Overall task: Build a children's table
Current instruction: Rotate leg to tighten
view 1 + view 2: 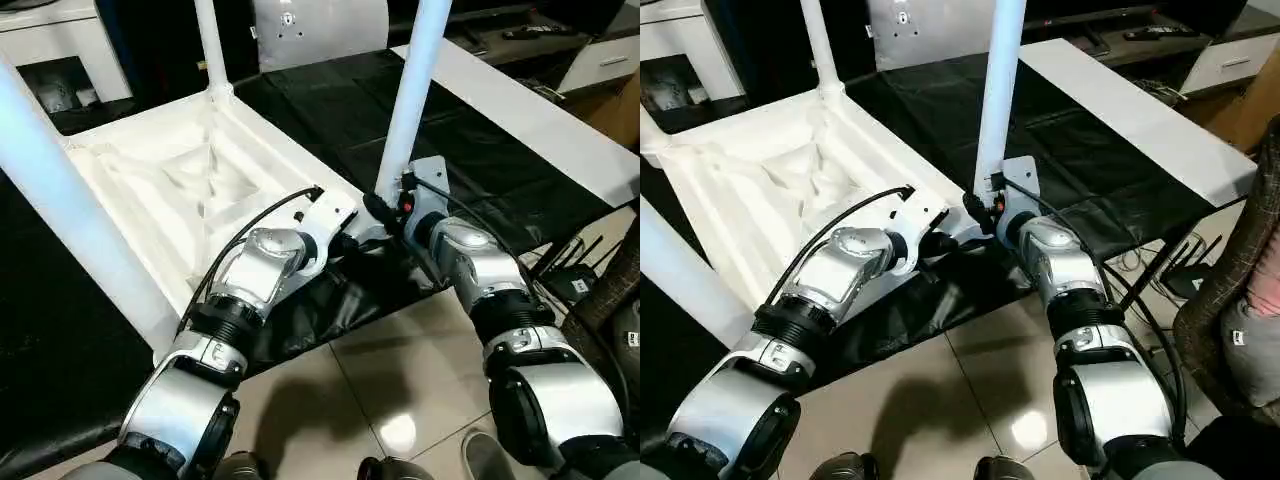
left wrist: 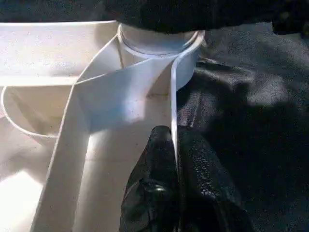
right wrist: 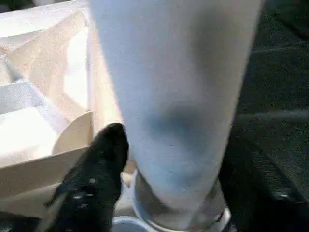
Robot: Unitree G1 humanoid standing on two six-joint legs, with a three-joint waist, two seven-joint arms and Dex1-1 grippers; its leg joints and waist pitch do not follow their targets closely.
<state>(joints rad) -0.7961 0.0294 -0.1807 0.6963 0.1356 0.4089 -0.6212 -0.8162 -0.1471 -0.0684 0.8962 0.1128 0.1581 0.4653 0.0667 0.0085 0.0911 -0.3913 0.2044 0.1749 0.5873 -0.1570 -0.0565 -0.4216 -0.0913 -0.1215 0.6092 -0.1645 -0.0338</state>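
Observation:
The children's table (image 1: pixel 170 170) lies upside down on a black cloth, its ribbed white underside facing up. Four white legs stand in corner sockets: one at the far left, one at the far right, one at the near left (image 1: pixel 50 200), one at the near right (image 1: pixel 412 100). My left gripper (image 2: pixel 173 133) is shut on the thin upright rim (image 2: pixel 172 96) of the table, just short of the near right socket (image 2: pixel 159 43). My right gripper (image 1: pixel 388 212) is at the base of the near right leg (image 3: pixel 178 96), right above that socket.
The black cloth (image 1: pixel 480 160) covers the work surface, and its front edge drops to a tiled floor (image 1: pixel 380 380). A long white board (image 1: pixel 540 120) runs along the right. A white cabinet (image 1: pixel 60 50) stands at the back left. Cables (image 1: pixel 575 270) hang at the right.

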